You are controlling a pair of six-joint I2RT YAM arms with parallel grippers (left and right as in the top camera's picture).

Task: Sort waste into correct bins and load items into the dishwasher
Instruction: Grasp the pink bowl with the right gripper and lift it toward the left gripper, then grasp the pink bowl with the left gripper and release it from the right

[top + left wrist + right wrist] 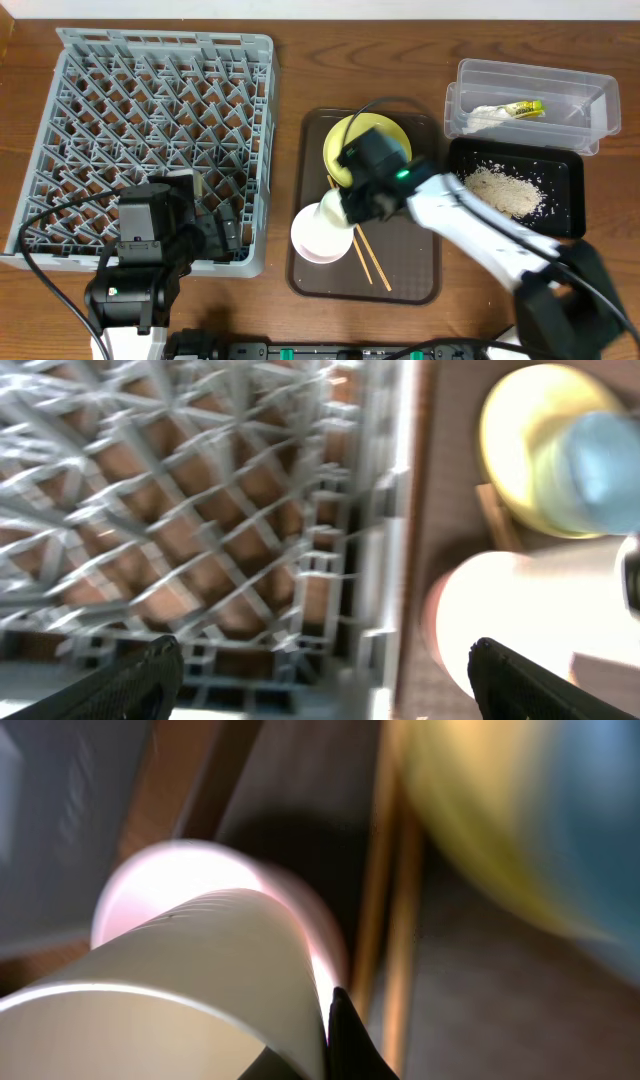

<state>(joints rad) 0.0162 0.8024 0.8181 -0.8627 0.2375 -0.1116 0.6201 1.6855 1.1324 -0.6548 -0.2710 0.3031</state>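
Note:
My right gripper (345,205) (322,1038) is shut on the rim of the small white cup (330,208) (180,980), holding it tilted over the white-pinkish bowl (318,243) (150,880) on the brown tray. The yellow plate (382,128) lies behind it. The light blue bowl (600,455) sits on that plate and is hidden under my arm in the overhead view. The chopsticks (368,255) lie beside the bowl. My left gripper (215,235) (325,690) is open and empty over the front right corner of the grey dish rack (150,110) (200,510).
The brown serving tray (420,270) sits between the rack and the bins. The clear tub (600,100) at the back right holds the green-and-yellow wrapper (525,108) and the white scrap (487,117). The black tray (565,170) holds rice crumbs (505,190).

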